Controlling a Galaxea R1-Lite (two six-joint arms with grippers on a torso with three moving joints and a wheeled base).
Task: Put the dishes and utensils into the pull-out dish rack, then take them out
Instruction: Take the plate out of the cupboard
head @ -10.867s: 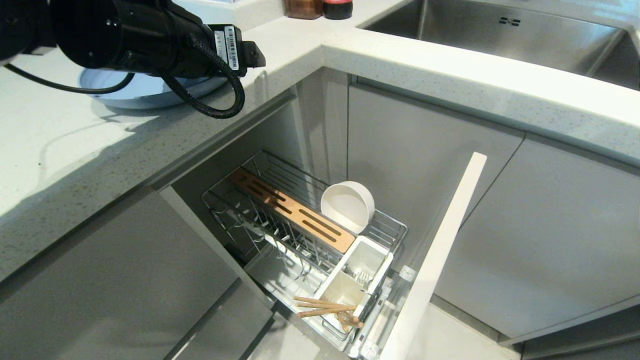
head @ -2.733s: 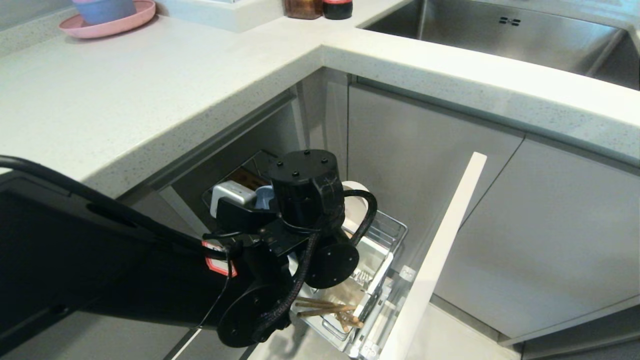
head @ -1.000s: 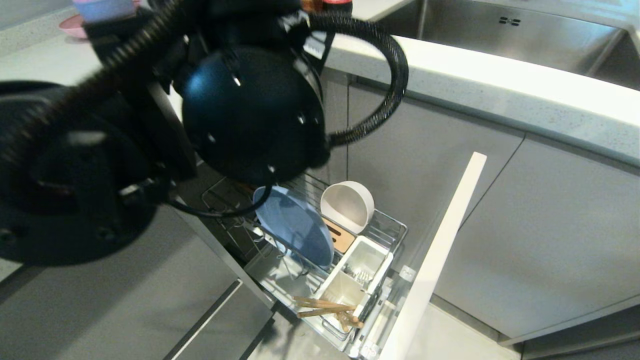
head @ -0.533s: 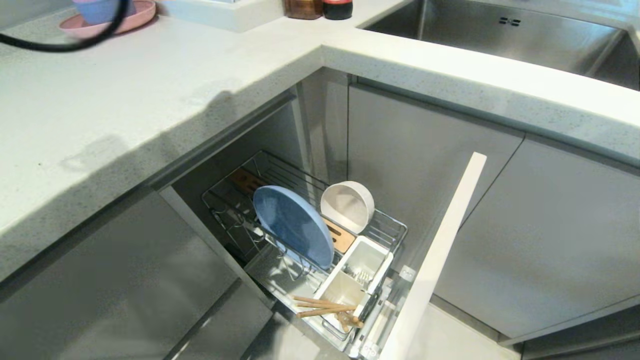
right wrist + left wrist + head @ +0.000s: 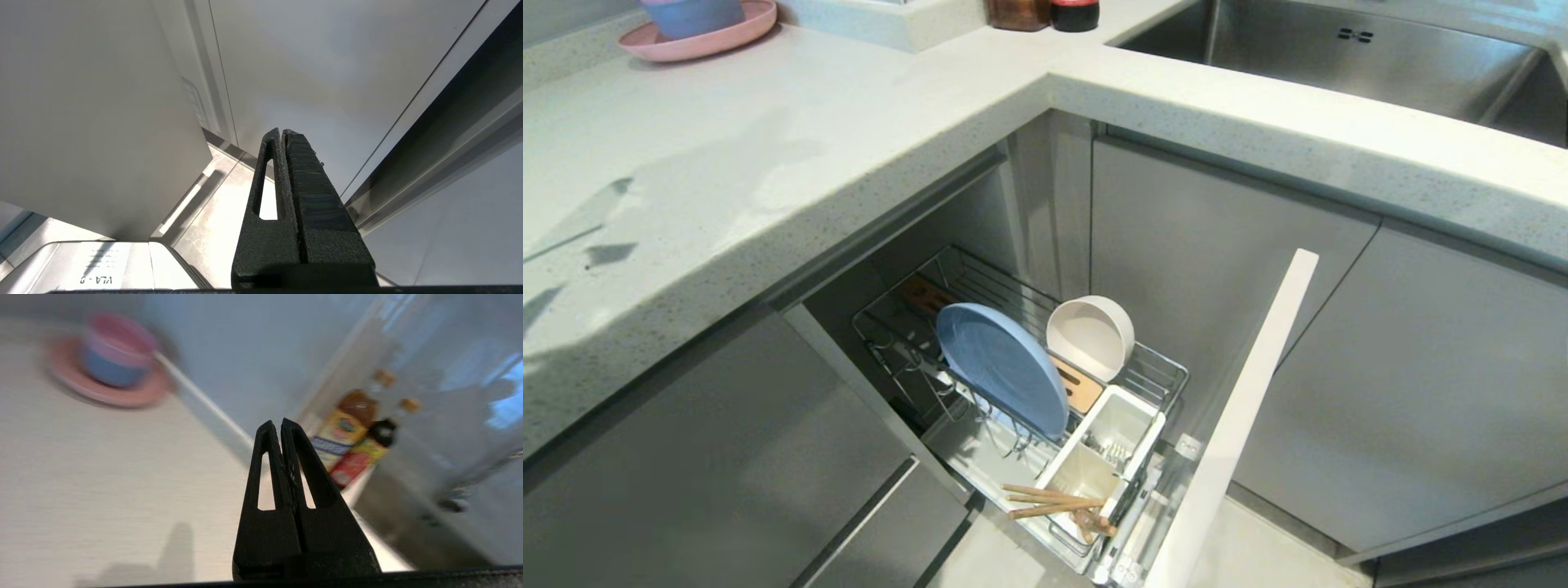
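Light-blue round plate (image 5: 1001,367) upright in chrome wire pull-out dish rack (image 5: 1156,377), beside off-white bowl (image 5: 1090,336). Left hand (image 5: 281,424) empty, fingers together, above worktop (image 5: 102,473).

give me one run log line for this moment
stage: loading done | blue plate: upright in dish rack | bowl: on edge in rack | chopsticks: front cup | left gripper: shut, empty, above counter | right gripper: shut, parked
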